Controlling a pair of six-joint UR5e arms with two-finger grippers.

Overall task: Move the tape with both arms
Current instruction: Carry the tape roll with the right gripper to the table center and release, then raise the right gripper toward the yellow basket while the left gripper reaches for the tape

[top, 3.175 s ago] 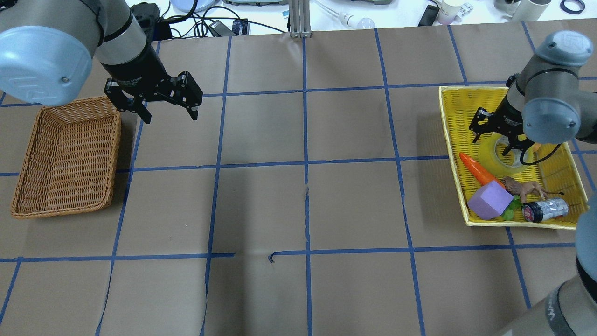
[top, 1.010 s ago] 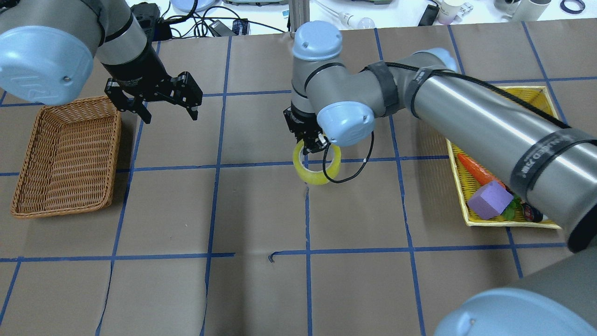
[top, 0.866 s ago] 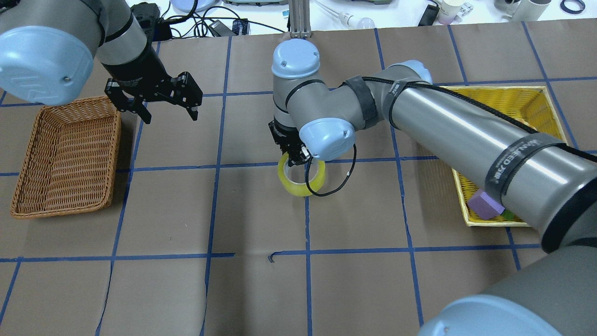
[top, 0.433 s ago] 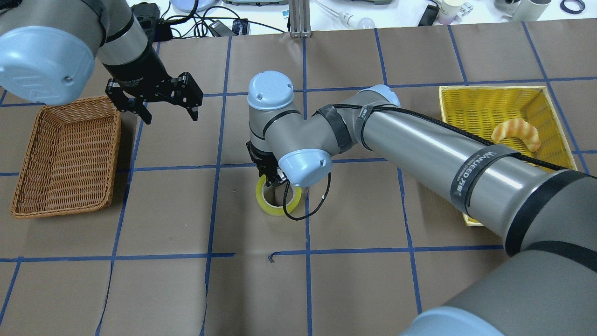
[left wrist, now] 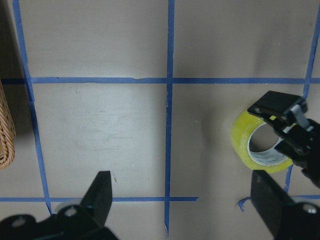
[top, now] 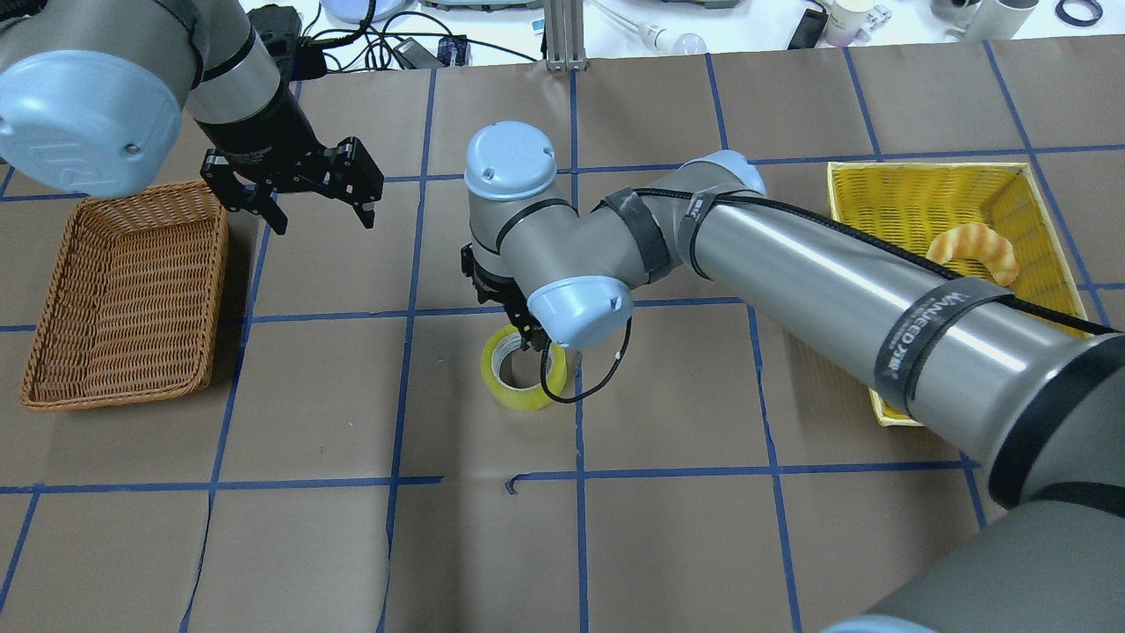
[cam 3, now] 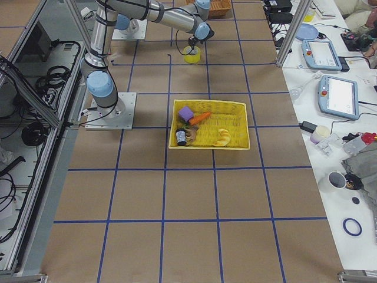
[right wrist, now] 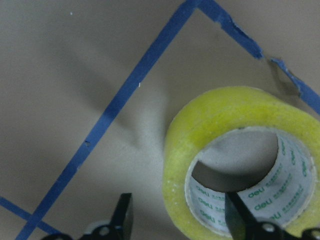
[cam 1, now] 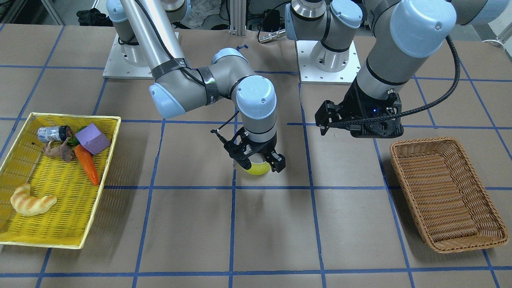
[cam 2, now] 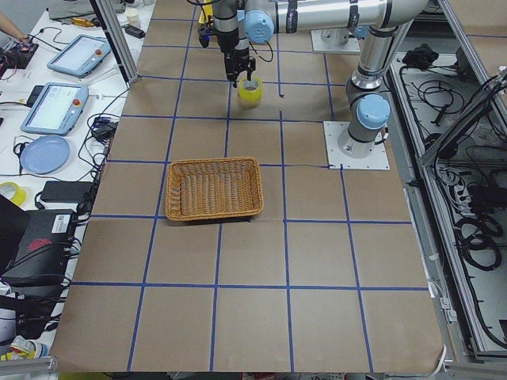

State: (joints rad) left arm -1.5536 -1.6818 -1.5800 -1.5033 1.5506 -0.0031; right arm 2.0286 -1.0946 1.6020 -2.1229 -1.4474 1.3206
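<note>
The yellow tape roll [top: 520, 380] lies flat on the brown table paper near the middle, its whitish core facing up. It also shows in the front view [cam 1: 256, 169], the left wrist view [left wrist: 260, 145] and the right wrist view [right wrist: 240, 150]. My right gripper [cam 1: 259, 162] hangs just over the roll, open, with one finger outside the wall and one over the core [right wrist: 177, 222]. My left gripper [top: 321, 211] is open and empty, held above the table to the roll's left, beside the wicker basket [top: 123, 290].
A yellow basket [top: 914, 202] at the right holds a croissant [top: 971, 246], a carrot [cam 1: 87, 164], a purple block [cam 1: 92, 138] and small items. The right arm's long forearm [top: 835, 290] spans the table from the right. Blue tape lines grid the paper.
My right arm carried the tape from the yellow basket to the table's middle, lowered it onto the paper, opened and rose a little. The left arm has not moved.
</note>
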